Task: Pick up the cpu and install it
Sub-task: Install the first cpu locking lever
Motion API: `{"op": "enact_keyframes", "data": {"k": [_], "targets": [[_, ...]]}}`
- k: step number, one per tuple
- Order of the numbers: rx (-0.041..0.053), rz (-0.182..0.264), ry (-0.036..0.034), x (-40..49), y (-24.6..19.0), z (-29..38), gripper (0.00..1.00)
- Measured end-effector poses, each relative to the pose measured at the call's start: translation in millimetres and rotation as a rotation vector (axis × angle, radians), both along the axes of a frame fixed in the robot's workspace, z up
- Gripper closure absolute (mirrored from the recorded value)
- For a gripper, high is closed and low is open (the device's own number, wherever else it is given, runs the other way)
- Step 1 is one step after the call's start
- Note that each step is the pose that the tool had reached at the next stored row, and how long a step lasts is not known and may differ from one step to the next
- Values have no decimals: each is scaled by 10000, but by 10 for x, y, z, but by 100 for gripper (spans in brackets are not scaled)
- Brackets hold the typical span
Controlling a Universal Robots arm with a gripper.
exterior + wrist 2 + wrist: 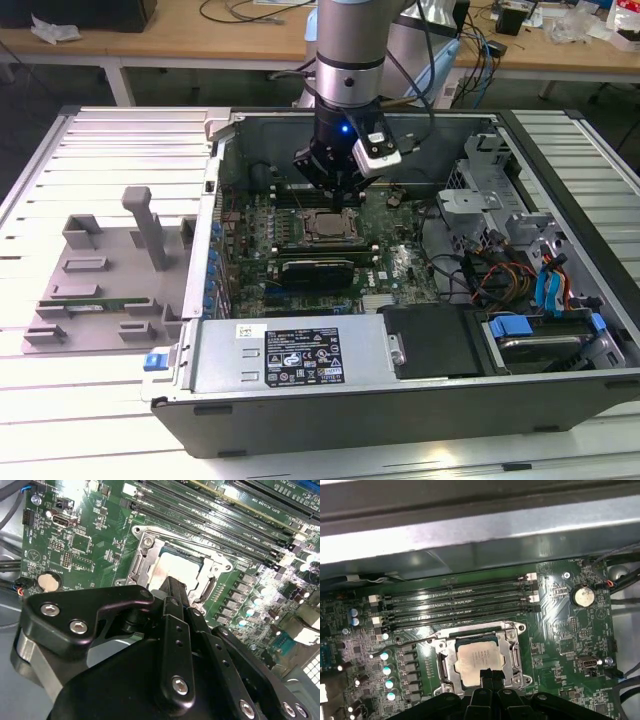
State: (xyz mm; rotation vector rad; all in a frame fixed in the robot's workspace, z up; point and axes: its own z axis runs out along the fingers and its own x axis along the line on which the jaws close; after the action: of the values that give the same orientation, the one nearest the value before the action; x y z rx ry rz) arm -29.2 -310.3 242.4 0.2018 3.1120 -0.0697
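Exterior view: high, angled down onto open computer case [300, 365], mid-distance. Both wrist views: close, looking down past gripper [172, 582] [490, 674] at shared chip socket [142, 555] [512, 654].

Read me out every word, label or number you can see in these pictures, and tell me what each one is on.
Nothing here is clear enough to quote.
Black label on the computer case's metal cover: print too small to read.
White sticker beside it: too small.
Top of the cpu: faint marking, blurred.
Motherboard lettering: too small.
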Motion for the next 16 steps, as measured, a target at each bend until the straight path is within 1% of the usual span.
{"op": "enact_keyframes", "data": {"k": [1, 5, 6, 7, 9, 11, 16], "targets": [[22, 63, 1, -1, -1, 2, 89], [230, 310, 1, -1, 0, 0, 89], [236, 420, 2, 0, 0, 0, 89], [238, 699, 4, 0, 1, -1, 89], [237, 1058, 9, 0, 0, 0, 89], [229, 1531, 15, 0, 0, 0, 89], [226, 1584, 16, -2, 0, 0, 89]]}}
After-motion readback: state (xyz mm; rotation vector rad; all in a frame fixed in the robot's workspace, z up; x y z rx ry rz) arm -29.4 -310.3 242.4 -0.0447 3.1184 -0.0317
